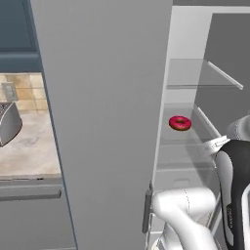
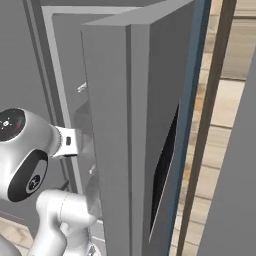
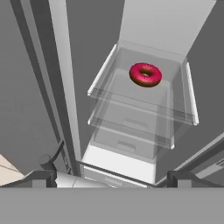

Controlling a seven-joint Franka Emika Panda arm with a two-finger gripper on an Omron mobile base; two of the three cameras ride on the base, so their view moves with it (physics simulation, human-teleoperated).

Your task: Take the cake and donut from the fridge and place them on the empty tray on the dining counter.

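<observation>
One donut (image 3: pixel 145 74) lies on a glass fridge shelf (image 3: pixel 131 94); it sits well ahead of the gripper (image 3: pixel 112 178). Fingers (image 3: pixel 43 178) spread wide, holding nothing.

A beige marble-look bench (image 1: pixel 27 146) is carrying a silver toaster (image 1: pixel 9 123) beneath a tan tiled wall (image 1: pixel 24 89), while pale wooden flooring (image 2: pixel 220 150) is showing beyond.

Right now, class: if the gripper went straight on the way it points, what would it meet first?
Probably the lower clear shelves in the open fridge, below the shelf carrying the donut; depth is hard to judge.
</observation>
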